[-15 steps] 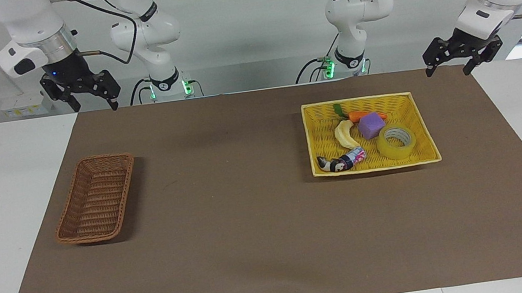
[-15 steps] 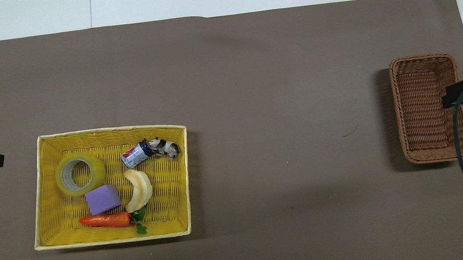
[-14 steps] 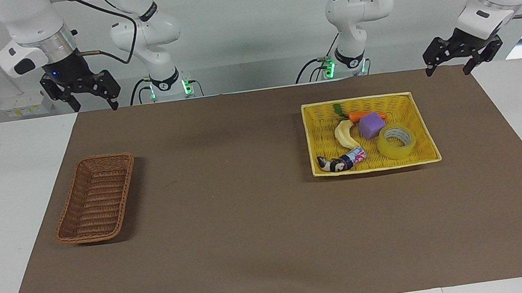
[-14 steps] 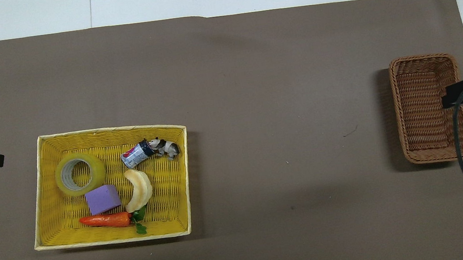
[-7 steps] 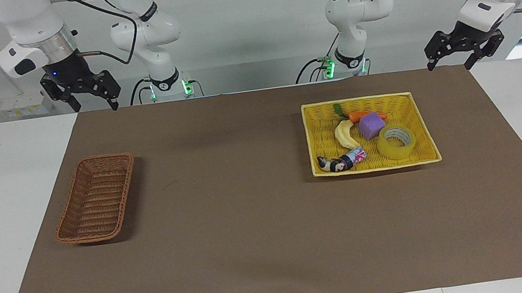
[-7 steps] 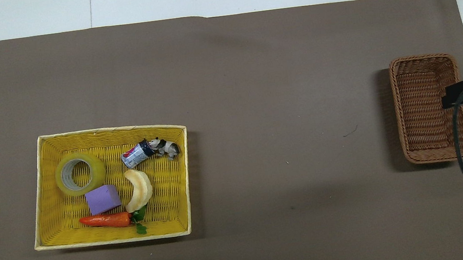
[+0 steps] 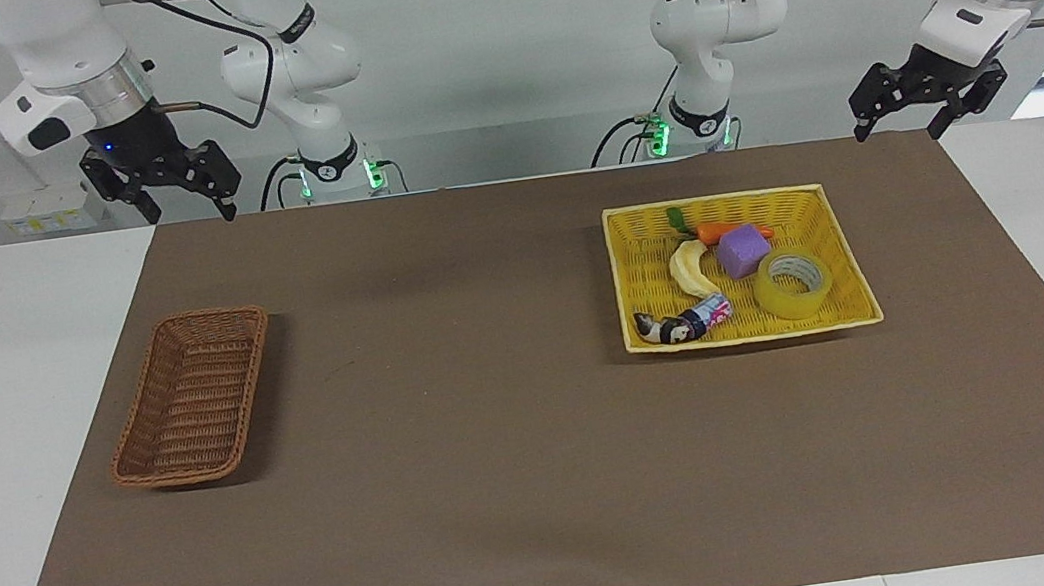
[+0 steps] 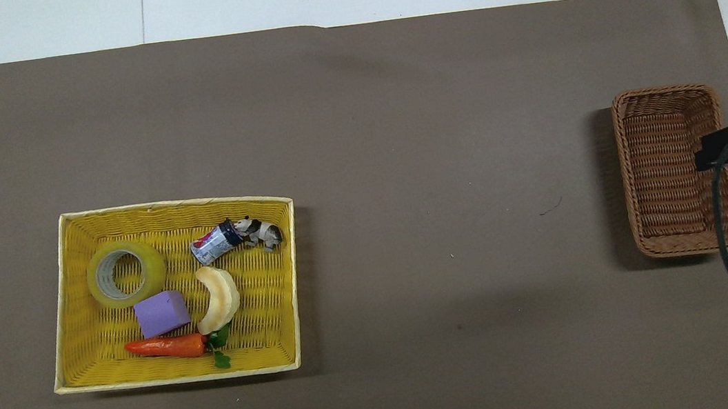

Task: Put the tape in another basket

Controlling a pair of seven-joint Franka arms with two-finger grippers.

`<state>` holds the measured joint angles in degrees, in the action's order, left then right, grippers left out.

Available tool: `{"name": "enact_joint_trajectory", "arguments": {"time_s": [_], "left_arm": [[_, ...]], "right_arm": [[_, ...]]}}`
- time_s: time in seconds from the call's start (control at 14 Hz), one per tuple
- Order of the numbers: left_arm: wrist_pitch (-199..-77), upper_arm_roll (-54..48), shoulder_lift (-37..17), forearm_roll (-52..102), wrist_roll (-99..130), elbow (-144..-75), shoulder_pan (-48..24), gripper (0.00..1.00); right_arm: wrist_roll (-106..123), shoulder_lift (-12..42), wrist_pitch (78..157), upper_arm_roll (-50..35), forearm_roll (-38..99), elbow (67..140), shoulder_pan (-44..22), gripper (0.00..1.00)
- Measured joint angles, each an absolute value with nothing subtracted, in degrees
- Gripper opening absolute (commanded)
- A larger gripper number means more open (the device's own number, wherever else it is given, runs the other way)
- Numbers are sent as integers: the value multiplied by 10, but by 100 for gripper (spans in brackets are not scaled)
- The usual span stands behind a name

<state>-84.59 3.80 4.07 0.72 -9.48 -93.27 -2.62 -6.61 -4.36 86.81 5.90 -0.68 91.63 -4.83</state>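
The tape (image 7: 791, 285), a yellow translucent roll, lies flat in the yellow basket (image 7: 750, 336) at the left arm's end of the table, beside the purple cube (image 7: 742, 250). It also shows in the overhead view (image 8: 126, 273). The brown wicker basket (image 7: 165, 475) stands empty at the right arm's end, and shows from above too (image 8: 663, 91). My left gripper (image 7: 896, 133) is open and empty, raised over the mat's corner beside the yellow basket. My right gripper (image 7: 194, 215) is open and empty, raised over the mat's edge near the brown basket.
The yellow basket (image 8: 163, 207) also holds a banana (image 7: 691, 271), a carrot (image 7: 725, 229) and a small can with a toy figure (image 7: 687, 322). A brown mat (image 7: 501, 437) covers the table between the two baskets.
My left gripper has drifted slightly away from the yellow basket. The right arm and all objects have not moved.
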Motion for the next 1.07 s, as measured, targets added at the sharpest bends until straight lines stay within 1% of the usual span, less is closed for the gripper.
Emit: {"name": "enact_joint_trajectory", "arguments": {"time_s": [0.21, 0.64, 1.07], "left_arm": [[-849, 38, 48, 7, -77, -950, -26, 100], [-943, 36, 72, 7, 12, -1080, -26, 100], [-1021, 35, 77, 7, 153, -1167, -27, 100]], "right_arm": [[-66, -44, 868, 59, -7, 916, -48, 100], [-66, -44, 868, 59, -7, 917, -48, 100], [-66, -44, 868, 59, -7, 917, -48, 100]]}}
